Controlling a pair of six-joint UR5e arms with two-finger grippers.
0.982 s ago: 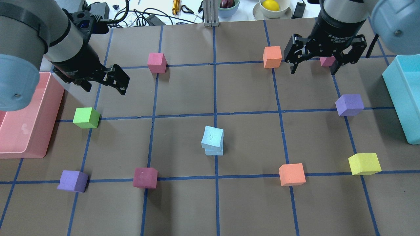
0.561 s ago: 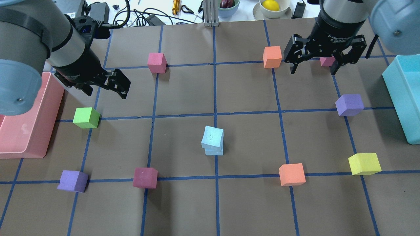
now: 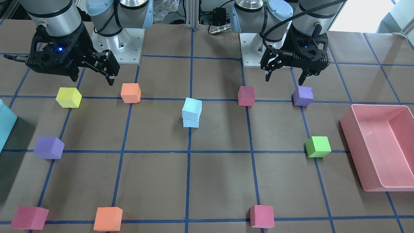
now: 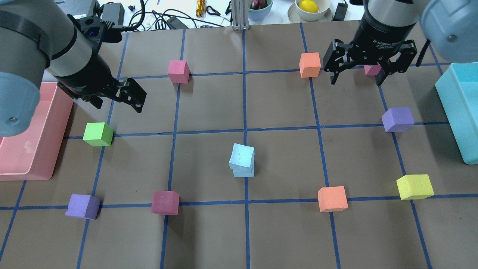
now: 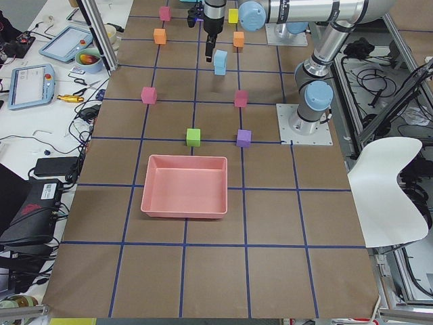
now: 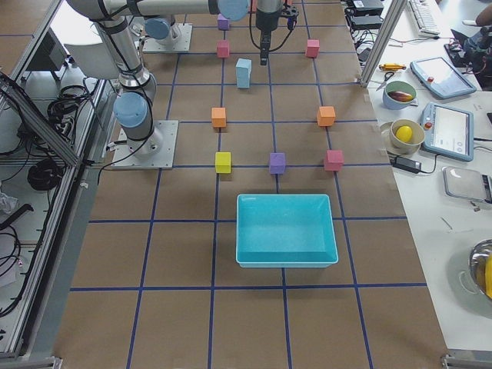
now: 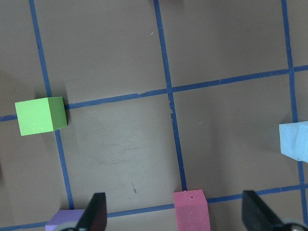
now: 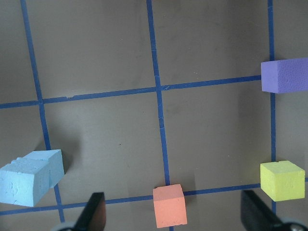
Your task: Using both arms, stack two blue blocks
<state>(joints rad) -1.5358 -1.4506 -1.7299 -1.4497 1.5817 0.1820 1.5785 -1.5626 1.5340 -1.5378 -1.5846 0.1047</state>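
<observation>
Two pale blue blocks stand stacked at the table's centre, the upper block (image 4: 242, 155) twisted a little on the lower block (image 4: 244, 173). The stack also shows in the front view (image 3: 192, 109) and at the edge of both wrist views (image 7: 294, 139) (image 8: 29, 180). My left gripper (image 4: 118, 105) is open and empty, hovering far left and behind the stack, near the green cube. My right gripper (image 4: 356, 80) is open and empty, hovering at the far right, well away from the stack. Both open finger pairs frame a cube in the wrist views.
A pink tray (image 4: 37, 149) lies at the left edge and a teal bin (image 4: 459, 112) at the right edge. Scattered cubes: green (image 4: 98, 134), purple (image 4: 397, 119) (image 4: 83, 206), maroon (image 4: 165, 202), orange (image 4: 332, 198) (image 4: 310, 64), yellow (image 4: 414, 186), pink (image 4: 178, 71).
My left arm has shifted slightly toward the left and near side. The right gripper has held still. The blue stack has not moved.
</observation>
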